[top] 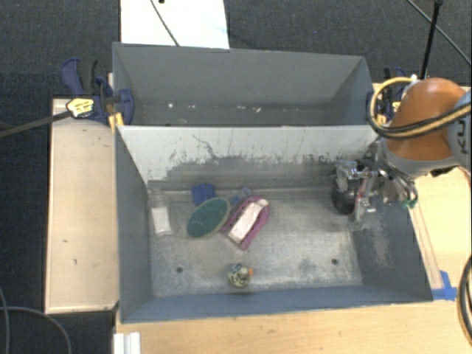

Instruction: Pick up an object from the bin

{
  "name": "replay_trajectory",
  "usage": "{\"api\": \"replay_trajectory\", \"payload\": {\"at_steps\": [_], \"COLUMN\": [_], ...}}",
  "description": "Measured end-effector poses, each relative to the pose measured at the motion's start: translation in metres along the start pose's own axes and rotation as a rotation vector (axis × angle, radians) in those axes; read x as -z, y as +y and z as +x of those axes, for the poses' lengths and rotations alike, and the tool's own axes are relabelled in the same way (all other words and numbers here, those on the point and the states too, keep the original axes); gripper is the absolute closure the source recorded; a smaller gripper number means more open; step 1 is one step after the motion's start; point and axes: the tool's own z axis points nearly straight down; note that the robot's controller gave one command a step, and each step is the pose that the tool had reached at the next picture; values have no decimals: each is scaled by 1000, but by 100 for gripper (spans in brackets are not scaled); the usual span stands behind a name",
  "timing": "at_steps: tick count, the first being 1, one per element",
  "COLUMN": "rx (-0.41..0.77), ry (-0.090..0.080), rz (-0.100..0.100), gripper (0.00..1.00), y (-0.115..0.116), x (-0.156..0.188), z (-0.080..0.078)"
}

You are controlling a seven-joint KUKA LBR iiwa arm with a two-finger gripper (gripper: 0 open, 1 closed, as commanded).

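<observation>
A single camera is looking down from above and somewhat to one side onto the grey metal bin (243,80), sitting far enough back that it is taking in the whole floor, all four walls and surrounding dark carpet (44,21), with the arm (431,120) occupying the view's right.

Dark, coarse carpet (295,13) covers the floor beyond the far side of the grey metal bin (243,80) and down its left. A black cable (29,126) crosses the carpet from the left edge, and another cable (29,312) lies at the near left corner. A thin black pole (434,21) stands at the far right. A pale wooden table (295,334) shows along the near edge. The light is even, with soft shadows.
</observation>
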Motion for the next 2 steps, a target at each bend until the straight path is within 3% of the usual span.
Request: {"api": "replay_trajectory", "payload": {"at_steps": [1, 2], "rx": [5, -197], "ry": [18, 8], "rz": [-8, 9], "gripper": [100, 100], "y": [4, 5], "x": [-2, 72], "z": [4, 20]}}
